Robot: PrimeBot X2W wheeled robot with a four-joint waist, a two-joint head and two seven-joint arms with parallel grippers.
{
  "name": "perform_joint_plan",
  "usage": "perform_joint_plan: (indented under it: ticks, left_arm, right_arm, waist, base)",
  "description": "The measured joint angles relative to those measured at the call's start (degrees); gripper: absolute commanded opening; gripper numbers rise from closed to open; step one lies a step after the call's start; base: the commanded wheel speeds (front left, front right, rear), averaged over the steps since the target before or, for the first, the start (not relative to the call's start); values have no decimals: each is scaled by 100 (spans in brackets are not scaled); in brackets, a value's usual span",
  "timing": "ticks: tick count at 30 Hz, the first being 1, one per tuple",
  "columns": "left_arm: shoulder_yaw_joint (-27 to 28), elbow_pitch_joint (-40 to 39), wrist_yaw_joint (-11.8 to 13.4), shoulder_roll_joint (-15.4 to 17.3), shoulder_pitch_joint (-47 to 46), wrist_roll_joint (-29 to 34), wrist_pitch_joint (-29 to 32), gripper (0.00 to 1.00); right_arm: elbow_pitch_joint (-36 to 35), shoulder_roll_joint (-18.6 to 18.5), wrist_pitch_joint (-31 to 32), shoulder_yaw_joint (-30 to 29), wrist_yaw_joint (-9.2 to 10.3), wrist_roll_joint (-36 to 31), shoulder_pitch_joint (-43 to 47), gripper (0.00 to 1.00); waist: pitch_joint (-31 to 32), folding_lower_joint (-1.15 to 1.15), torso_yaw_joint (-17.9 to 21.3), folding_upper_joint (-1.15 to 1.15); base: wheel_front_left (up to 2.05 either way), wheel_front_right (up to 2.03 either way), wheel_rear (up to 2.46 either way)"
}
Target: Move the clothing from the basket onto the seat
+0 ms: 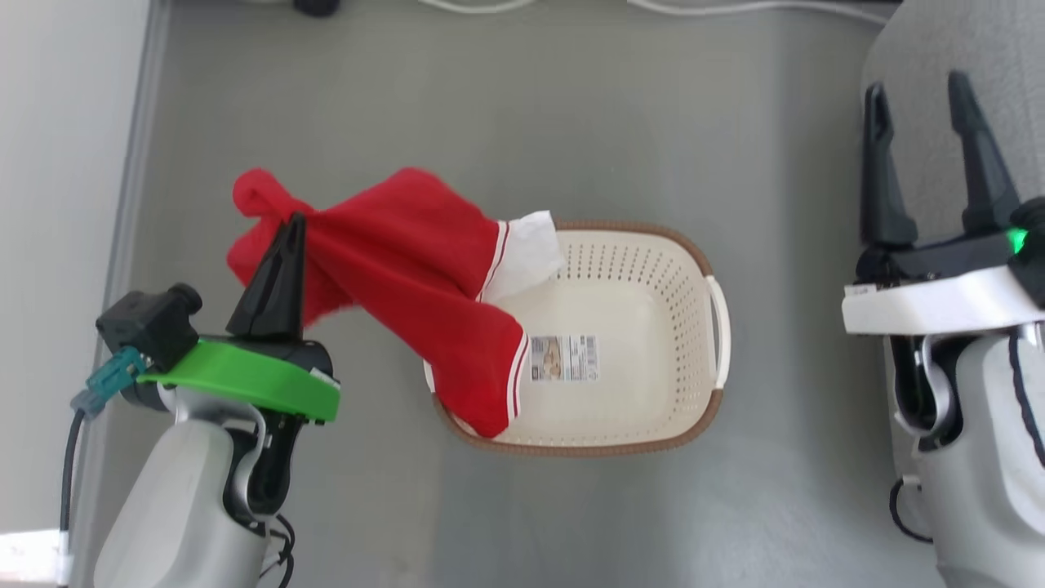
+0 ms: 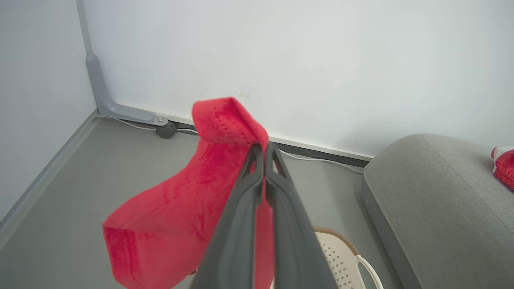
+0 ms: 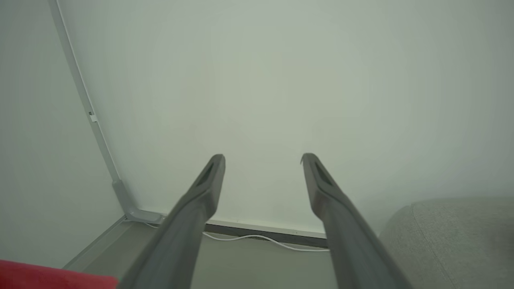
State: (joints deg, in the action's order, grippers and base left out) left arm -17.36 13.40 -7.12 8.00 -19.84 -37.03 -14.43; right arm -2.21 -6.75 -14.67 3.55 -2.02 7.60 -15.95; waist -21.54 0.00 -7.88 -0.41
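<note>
My left gripper (image 1: 294, 219) is shut on a red garment (image 1: 392, 261) with white trim, held up in the air; the cloth hangs down across the left rim of the cream basket (image 1: 653, 384), which sits on the grey floor. From the left wrist, the closed fingers (image 2: 263, 154) pinch the red garment (image 2: 180, 204) near its top fold, with the basket (image 2: 341, 257) below. My right gripper (image 1: 927, 90) stands open over the grey seat (image 1: 939, 49), holding nothing. The seat (image 2: 437, 192) lies to the right, and its edge (image 3: 453, 241) appears beside the right gripper (image 3: 263, 158).
Inside the basket a paper label (image 1: 563, 358) lies on the bottom. Another red and white piece of clothing (image 2: 504, 164) rests on the seat. A white cable (image 2: 321, 159) runs along the wall base. A wall closes the left side (image 1: 57, 245).
</note>
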Motion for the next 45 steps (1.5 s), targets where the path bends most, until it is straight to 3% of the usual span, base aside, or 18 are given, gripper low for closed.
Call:
perform_joint_plan:
  ticks: [9,27,42,45]
  left_arm:
    - [35,-154,16,137,556,16,1,0]
    - [-42,-854,291,335,1433,16,379,0]
    - [-81,-1883,480,497,1630,38,703,0]
    - [-143,-2072,489,526,1624,77,797,0]
  right_arm:
    - [293,129,1,63,-51,52,565,100]
    - [616,266,1,222,-98,162,1614,100]
    - [559,304,1,411,-101,151,1817,100]
    - [504,316,1,704,-216,88,1726,100]
  waist:
    - [767,0,42,0]
    - [2027,0,251,0]
    - [1966,0,427,0]
    - [1888,0,439,0]
  base:
    - [0,0,0]
    - [0,0,0]
    - [0,0,0]
    - [0,0,0]
